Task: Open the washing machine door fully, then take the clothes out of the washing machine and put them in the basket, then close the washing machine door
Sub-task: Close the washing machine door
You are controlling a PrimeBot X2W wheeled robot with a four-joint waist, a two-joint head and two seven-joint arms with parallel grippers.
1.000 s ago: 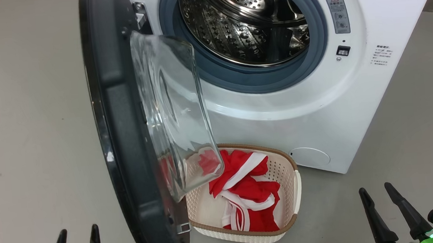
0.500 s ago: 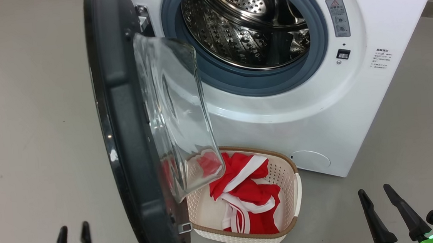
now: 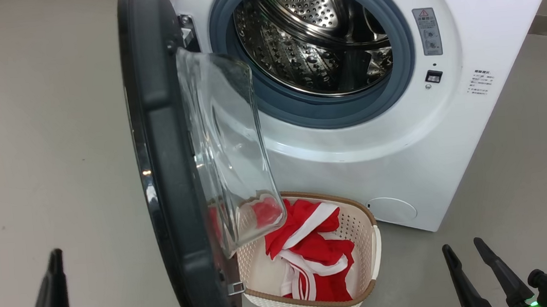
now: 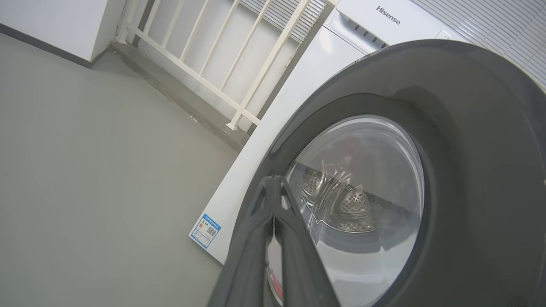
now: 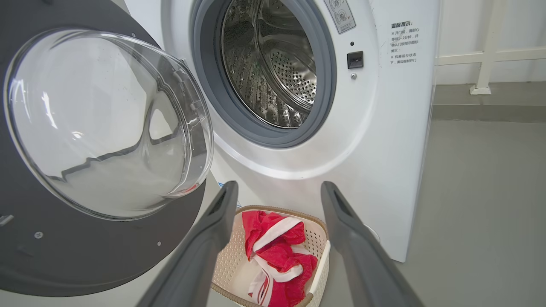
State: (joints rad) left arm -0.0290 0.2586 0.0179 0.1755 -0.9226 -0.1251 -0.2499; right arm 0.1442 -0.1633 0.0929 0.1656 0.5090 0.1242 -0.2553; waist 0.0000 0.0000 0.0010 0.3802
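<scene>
The washing machine door (image 3: 164, 133), a wide black rim around a bulging clear glass bowl, stands swung open at the left of the washing machine (image 3: 391, 163), almost edge-on in the head view. The clothes (image 3: 310, 248), red with white bands, lie heaped in the basket (image 3: 360, 229) on the floor (image 3: 33, 143) just before the machine, partly under the glass. The left pincer (image 3: 56, 256) is closed on nothing and points at the door's outer face; a second ago its fingers stood apart. The right pincer (image 3: 461, 245) stays open at the lower right.
</scene>
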